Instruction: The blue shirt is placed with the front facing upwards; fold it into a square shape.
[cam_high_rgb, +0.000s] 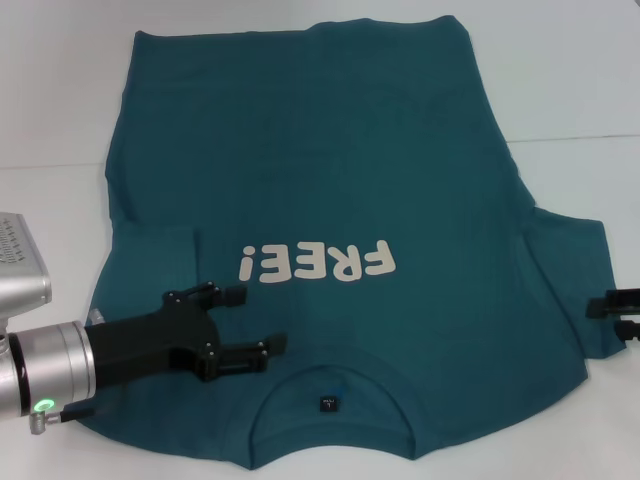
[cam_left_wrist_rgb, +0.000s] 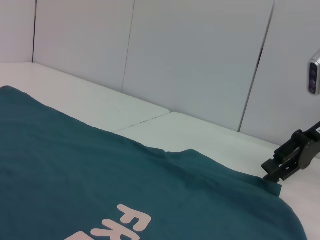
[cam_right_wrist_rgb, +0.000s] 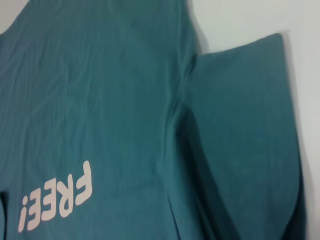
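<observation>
Nearest the head camera, the round neckline (cam_high_rgb: 335, 395) of the blue shirt (cam_high_rgb: 330, 180) lies at the near edge of the white desk (cam_high_rgb: 580, 90), a small dark label (cam_high_rgb: 327, 404) just inside the collar. Beside it, over the shirt's left shoulder area, the left claw (cam_high_rgb: 248, 320) reaches in from the left with its two black fingers spread apart, one near the "FREE!" lettering (cam_high_rgb: 318, 263) and one close to the collar. The shirt's left sleeve is folded inward onto the body there. At the right edge, the right claw (cam_high_rgb: 612, 305) sits at the outer edge of the still-spread right sleeve (cam_high_rgb: 575, 280); its fingers are apart, not pinching the cloth. Farther off, the shirt's body stretches flat, front up, to its hem at the far side of the desk.
</observation>
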